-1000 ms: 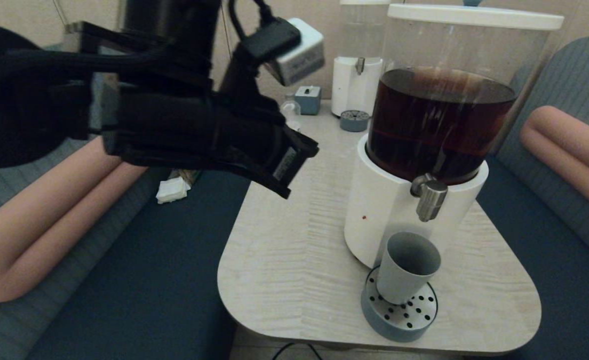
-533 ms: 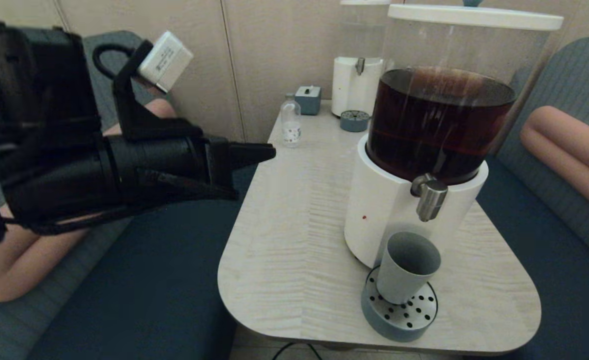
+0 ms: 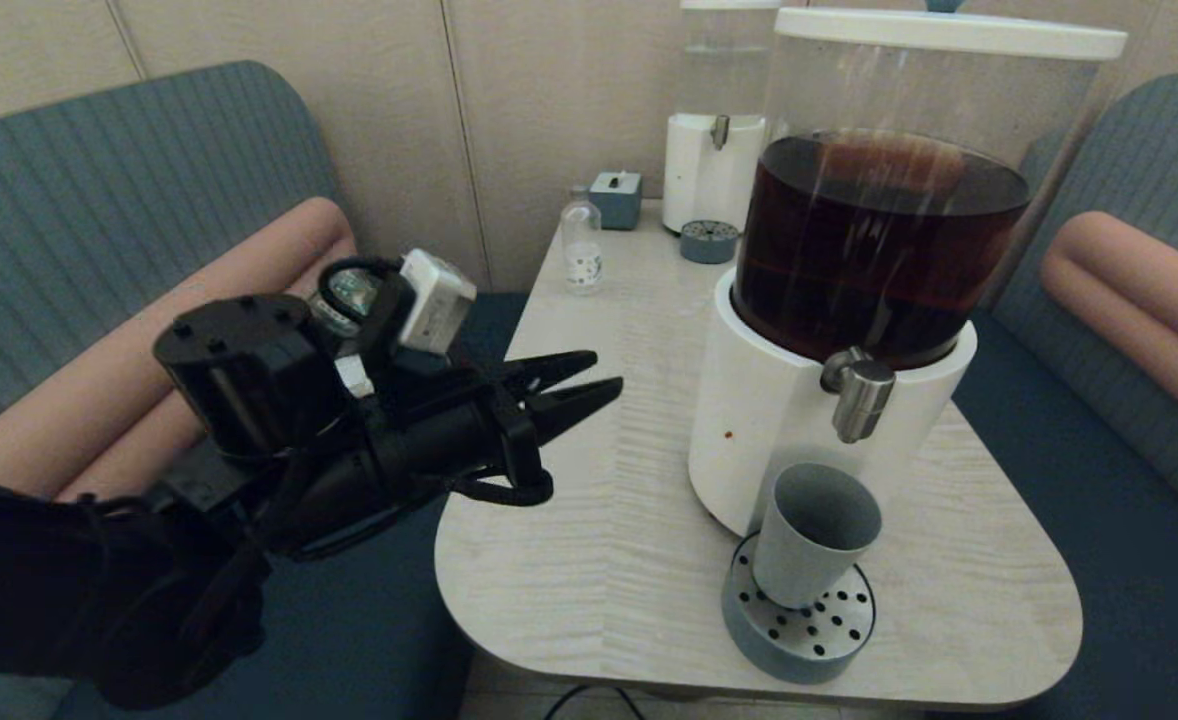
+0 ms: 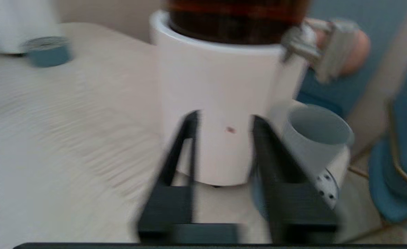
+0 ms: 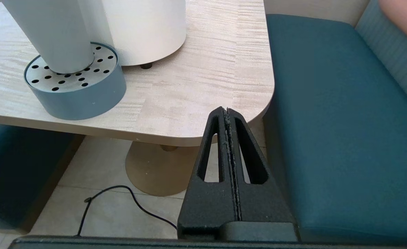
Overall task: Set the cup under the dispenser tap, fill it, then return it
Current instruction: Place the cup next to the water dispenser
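The grey-blue cup (image 3: 814, 535) stands upright on the round perforated drip tray (image 3: 799, 630), directly below the steel dispenser tap (image 3: 857, 395) of the big white-based dispenser (image 3: 769, 420) holding dark liquid. My left gripper (image 3: 599, 378) hovers open and empty over the table's left edge, pointing at the dispenser base, well left of the cup. In the left wrist view its fingers (image 4: 193, 121) frame the white base, with the cup (image 4: 315, 138) off to one side. My right gripper (image 5: 226, 110) is shut and empty, low by the table's front right corner, near the tray (image 5: 75, 93).
At the table's far end stand a small clear bottle (image 3: 580, 255), a blue box (image 3: 616, 199), a smaller dispenser (image 3: 719, 140) and its little tray (image 3: 708, 241). Padded benches flank the table (image 3: 589, 560) on both sides. A cable (image 5: 120, 193) lies on the floor.
My left arm has swung down from high on the left and now points level at the dispenser base, fingers apart. The cup has not moved.
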{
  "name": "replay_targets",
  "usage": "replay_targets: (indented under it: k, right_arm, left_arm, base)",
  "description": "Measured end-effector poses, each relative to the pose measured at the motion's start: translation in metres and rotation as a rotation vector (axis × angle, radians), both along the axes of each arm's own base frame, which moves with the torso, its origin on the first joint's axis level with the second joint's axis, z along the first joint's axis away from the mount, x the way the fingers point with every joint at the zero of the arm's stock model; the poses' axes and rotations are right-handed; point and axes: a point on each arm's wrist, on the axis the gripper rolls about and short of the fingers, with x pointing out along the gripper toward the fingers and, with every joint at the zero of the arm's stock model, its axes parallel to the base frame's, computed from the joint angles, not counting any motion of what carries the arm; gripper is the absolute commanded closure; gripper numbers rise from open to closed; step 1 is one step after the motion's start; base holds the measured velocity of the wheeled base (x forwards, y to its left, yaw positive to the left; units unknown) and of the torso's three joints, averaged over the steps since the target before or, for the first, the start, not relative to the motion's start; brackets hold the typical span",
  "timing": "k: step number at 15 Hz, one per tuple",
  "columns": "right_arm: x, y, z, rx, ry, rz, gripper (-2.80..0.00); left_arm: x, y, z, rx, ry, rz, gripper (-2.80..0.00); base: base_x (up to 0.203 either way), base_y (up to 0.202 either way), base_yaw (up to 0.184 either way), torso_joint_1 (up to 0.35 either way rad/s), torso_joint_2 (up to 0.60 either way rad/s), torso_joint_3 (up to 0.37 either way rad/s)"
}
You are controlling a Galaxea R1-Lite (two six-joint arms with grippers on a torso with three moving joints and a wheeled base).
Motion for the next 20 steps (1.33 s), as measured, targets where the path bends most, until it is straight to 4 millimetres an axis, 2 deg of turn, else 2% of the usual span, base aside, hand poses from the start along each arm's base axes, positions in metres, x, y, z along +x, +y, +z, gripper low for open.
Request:
replay_targets:
  k: [3,8,11,15,20]
  right_arm:
    - [0.000,0.000,0.000,0.000,0.000,0.000,0.00]
    - [0.000,0.000,0.000,0.000,0.000,0.000,0.00]
    - [0.000,0.000,0.000,0.000,0.000,0.000,0.00]
    - [0.000,0.000,0.000,0.000,0.000,0.000,0.00]
    - [0.000,0.000,0.000,0.000,0.000,0.000,0.00]
  left_arm:
    - [0.001,-0.003,-0.023,0.028,0.022,-0.039,-2.80]
    - [-0.015,0.001,-0.066,0.149,0.106,-0.217,-2.80]
    - [-0.011,-0.006,-0.077,0.180,0.098,-0.285,-2.80]
    - [0.013,-0.036,-0.075,0.159,0.042,-0.331,-2.80]
    - [0.032,-0.083,-0.090,0.148,0.024,-0.425,-2.80]
  base:
    - [0.000,0.000,0.000,0.000,0.00,0.000]
    - [0.000,0.000,0.000,0.000,0.00,0.000]
    - [0.000,0.000,0.000,0.000,0.00,0.000]
    - [0.000,0.000,0.000,0.000,0.00,0.000]
    - [0.000,0.000,0.000,0.000,0.00,0.000]
